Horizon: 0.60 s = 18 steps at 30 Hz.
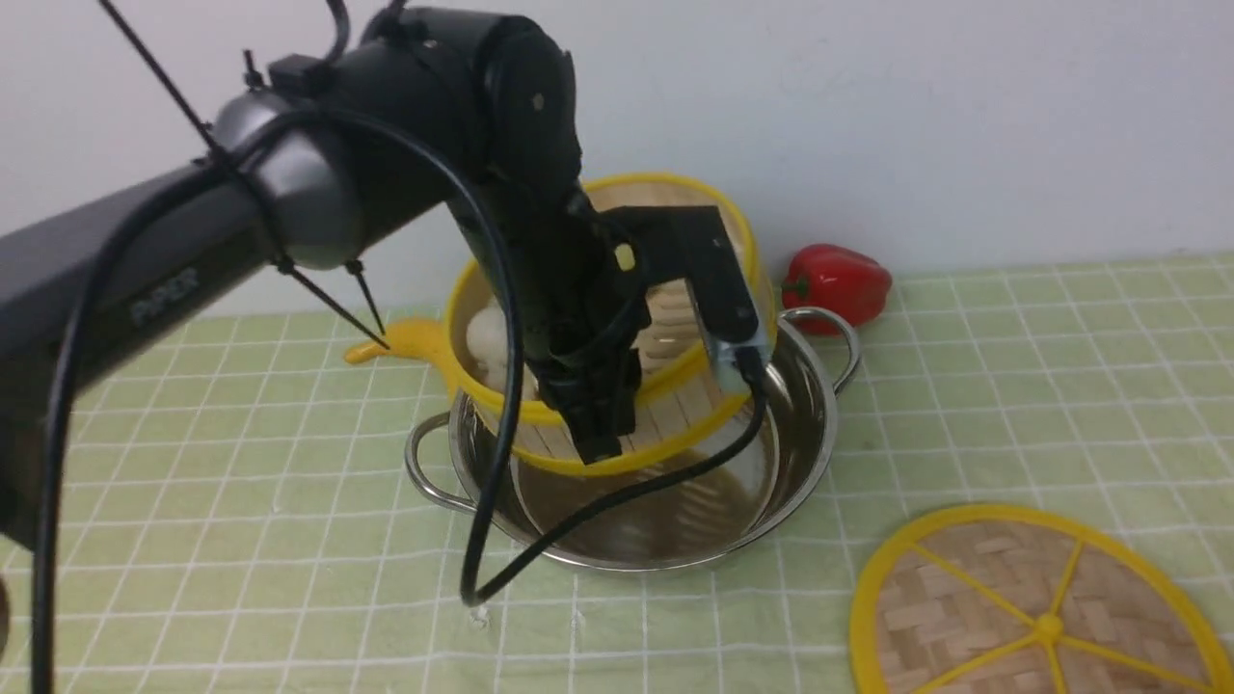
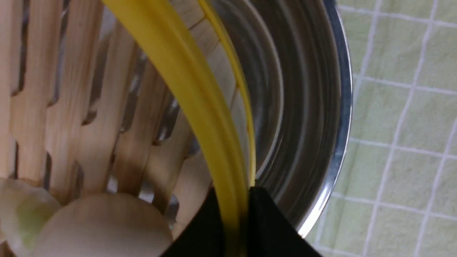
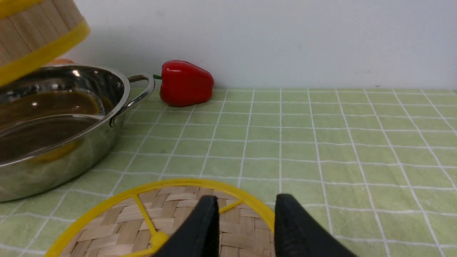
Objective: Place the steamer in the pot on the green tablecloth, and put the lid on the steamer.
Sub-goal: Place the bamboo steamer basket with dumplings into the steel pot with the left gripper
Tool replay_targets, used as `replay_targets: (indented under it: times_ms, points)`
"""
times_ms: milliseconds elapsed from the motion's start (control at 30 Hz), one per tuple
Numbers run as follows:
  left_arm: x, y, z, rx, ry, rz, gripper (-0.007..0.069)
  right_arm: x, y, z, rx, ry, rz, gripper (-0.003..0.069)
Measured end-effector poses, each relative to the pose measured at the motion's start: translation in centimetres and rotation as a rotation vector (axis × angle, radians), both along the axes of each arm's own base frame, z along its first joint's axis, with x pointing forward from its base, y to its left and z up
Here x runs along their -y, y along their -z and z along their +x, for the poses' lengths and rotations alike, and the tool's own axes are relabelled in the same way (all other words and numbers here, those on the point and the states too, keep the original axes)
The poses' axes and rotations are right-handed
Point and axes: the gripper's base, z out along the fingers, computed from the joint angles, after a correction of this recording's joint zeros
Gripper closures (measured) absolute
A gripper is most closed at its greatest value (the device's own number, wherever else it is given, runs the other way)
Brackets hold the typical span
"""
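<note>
Steamer (image 1: 675, 318) hangs tilted over the pot (image 1: 802, 453) on the green cloth (image 1: 1012, 386), its yellow rim pinched in the left claw (image 2: 239, 200). Right claw (image 3: 246, 221) stands parted and empty over the lid (image 1: 1032, 617), which lies flat beside the pot.

The light is soft, even and fairly bright, and shadows are faint. Across the upper left of the front view my left arm (image 1: 289, 193) is a dark, slightly soft mass. The pot (image 1: 800, 453) shows small white glints on its rim and a smeared brown reflection inside. In my left wrist view the steamer (image 2: 185, 89) and buns (image 2: 103, 225) are close and blurred. In the right wrist view my right gripper (image 3: 246, 205) is out of focus at the bottom edge, the green tablecloth (image 3: 321, 142) is sharp, and the steamer's side and yellow rim show at upper left.
</note>
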Motion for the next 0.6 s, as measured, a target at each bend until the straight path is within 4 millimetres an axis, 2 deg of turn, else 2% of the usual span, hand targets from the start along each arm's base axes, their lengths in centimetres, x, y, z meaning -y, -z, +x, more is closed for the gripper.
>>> replay_targets:
  times_ms: [100, 300, 600]
  points:
    - [0.2, 1.5, 0.4, -0.037, 0.008, 0.02, 0.0573, 0.0, 0.0, 0.0, 0.0, 0.0, 0.0, 0.0416]
    - [0.7, 3.2, 0.7, -0.091, 0.008, 0.015, 0.0573, 0.0, 0.0, 0.0, 0.0, 0.0, 0.0, 0.0416]
    - [1.3, 4.6, 0.9, -0.138, 0.002, -0.001, 0.0573, 0.0, 0.0, 0.0, 0.0, 0.0, 0.0, 0.0416]
